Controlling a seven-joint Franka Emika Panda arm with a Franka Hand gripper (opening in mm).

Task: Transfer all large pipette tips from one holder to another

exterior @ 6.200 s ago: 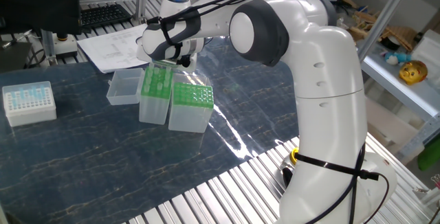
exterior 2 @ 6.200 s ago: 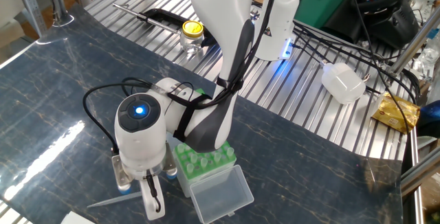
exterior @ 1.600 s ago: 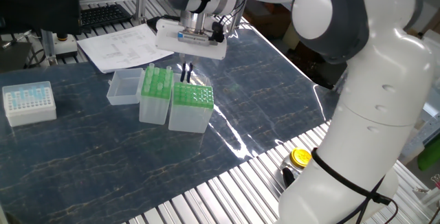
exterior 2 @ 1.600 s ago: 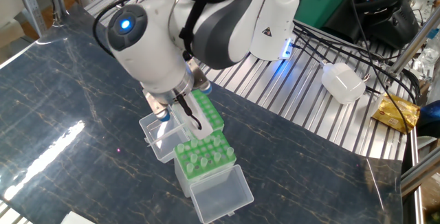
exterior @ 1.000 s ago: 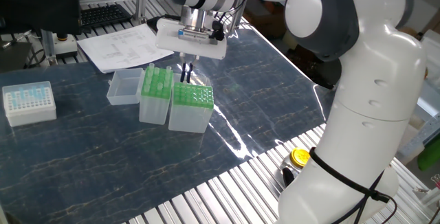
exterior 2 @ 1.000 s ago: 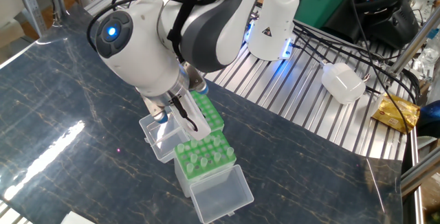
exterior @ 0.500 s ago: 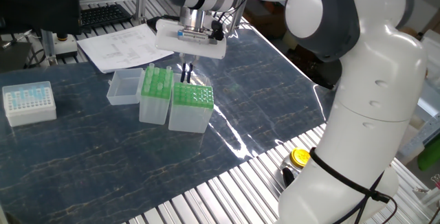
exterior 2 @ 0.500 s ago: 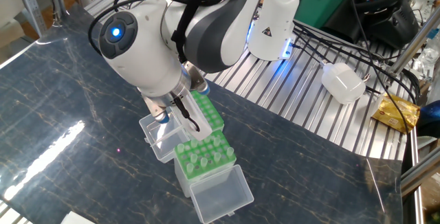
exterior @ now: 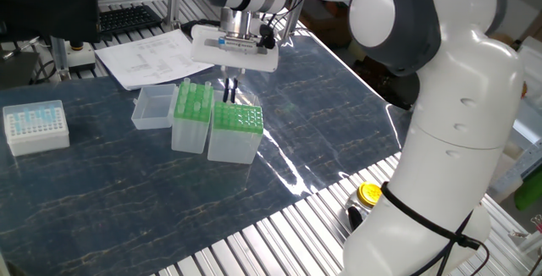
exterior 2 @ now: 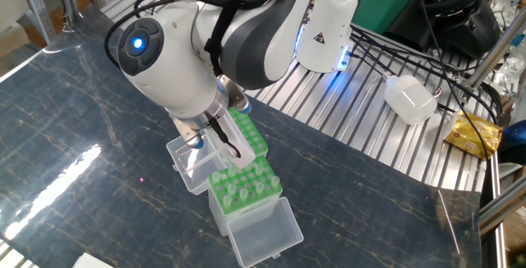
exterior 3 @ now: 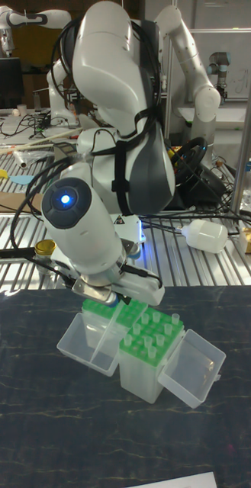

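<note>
The one holder (exterior: 236, 118), a wide translucent box with a green grid top, stands beside the narrower, taller holder (exterior: 193, 102). My gripper (exterior: 228, 92) points down over the wide holder's back edge. Its dark fingers (exterior 2: 236, 151) are nearly together, with a thin whitish large pipette tip between them. In the other fixed view the gripper (exterior 2: 231, 146) covers part of the wide holder's green top (exterior 2: 251, 134). Several large pipette tips (exterior 2: 244, 189) stand in the narrower holder (exterior 3: 151, 337). In the tall view the hand hides the fingertips above the wide holder (exterior 3: 101, 308).
A clear lidless tray (exterior: 153, 107) lies against the narrower holder's far side. A clear open lid or tray (exterior 2: 190, 164) sits beside the wide holder. The white box with pale-blue tips (exterior: 35, 126) stands at the table's left. Papers (exterior: 144, 56) lie behind.
Over the last second almost nothing moved; the hand only shifted a little above the wide holder. About six seconds ago the gripper was low at a pipette tip on the table beside the holders.
</note>
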